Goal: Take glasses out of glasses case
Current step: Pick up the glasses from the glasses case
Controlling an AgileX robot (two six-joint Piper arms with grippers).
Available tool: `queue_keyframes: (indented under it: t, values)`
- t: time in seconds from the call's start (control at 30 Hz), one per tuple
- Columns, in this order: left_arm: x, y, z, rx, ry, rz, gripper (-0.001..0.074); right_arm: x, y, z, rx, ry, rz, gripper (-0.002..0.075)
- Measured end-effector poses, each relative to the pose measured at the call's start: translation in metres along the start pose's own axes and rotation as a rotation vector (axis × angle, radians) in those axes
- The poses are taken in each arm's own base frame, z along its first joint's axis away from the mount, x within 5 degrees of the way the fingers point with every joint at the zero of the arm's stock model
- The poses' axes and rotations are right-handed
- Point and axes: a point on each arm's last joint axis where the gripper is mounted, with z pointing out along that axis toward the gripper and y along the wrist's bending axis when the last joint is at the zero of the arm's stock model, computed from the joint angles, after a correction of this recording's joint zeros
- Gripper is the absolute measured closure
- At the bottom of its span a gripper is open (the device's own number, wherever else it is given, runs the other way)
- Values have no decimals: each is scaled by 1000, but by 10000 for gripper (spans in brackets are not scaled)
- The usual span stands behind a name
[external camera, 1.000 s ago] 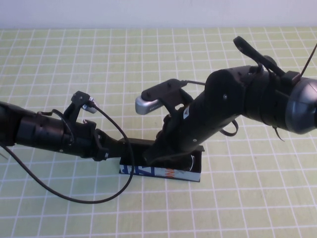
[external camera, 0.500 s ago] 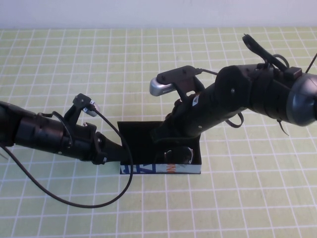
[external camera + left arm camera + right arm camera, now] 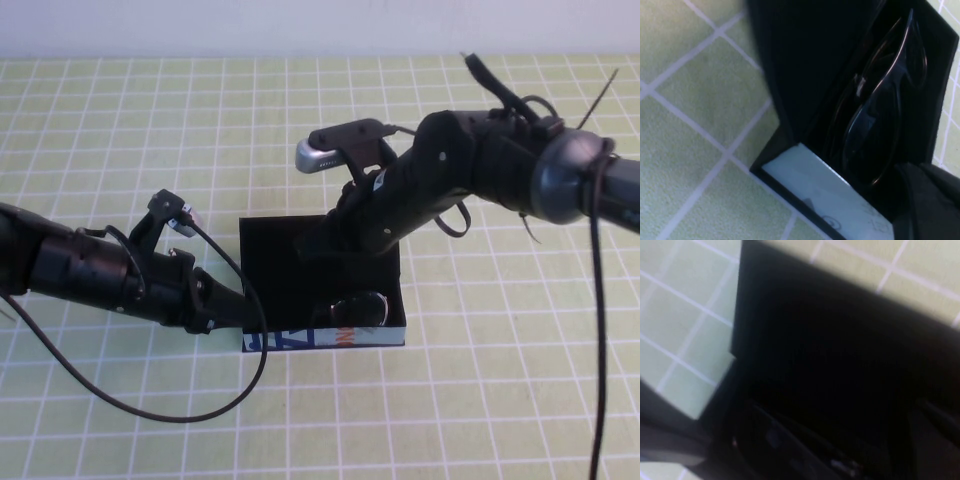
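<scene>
The glasses case (image 3: 322, 339) stands open near the table's middle, its printed front facing me. Its black lid (image 3: 285, 248) lies back almost flat behind the box. The black glasses (image 3: 360, 308) lie inside, showing at the right half. The left wrist view looks down into the box at the glasses (image 3: 875, 125) and the pale printed front (image 3: 825, 195). My left gripper (image 3: 232, 313) is at the case's left end. My right gripper (image 3: 318, 250) is low over the opened lid, which fills the right wrist view (image 3: 840, 340).
The table is a green mat with a white grid (image 3: 150, 120), bounded by a white wall at the back. A black cable (image 3: 150, 405) from the left arm loops over the mat in front of the case. The right arm's bulk hangs over the case's back right.
The lid has swung from about upright to lying back flat. My right arm moved back and slightly down with it, leaving the glasses in clearer view. The left arm barely moved.
</scene>
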Motion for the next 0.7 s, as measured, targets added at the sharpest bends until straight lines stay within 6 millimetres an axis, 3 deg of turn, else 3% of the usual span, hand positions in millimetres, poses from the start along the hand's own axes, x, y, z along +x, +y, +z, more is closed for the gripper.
queue_keyframes:
  t: [0.13, 0.37, 0.53, 0.7]
  values:
    - [0, 0, 0, 0, 0, 0, 739, 1, -6, 17, -4, 65, 9, 743]
    - [0, 0, 0, 0, 0, 0, 739, -3, -10, 22, -7, 81, 15, 743]
    - [0, 0, 0, 2, 0, 0, 739, -9, -7, 14, -21, 105, -29, 743]
    - [-3, -2, -1, 30, -3, 12, 739, -16, 2, -12, -46, 117, -120, 743]
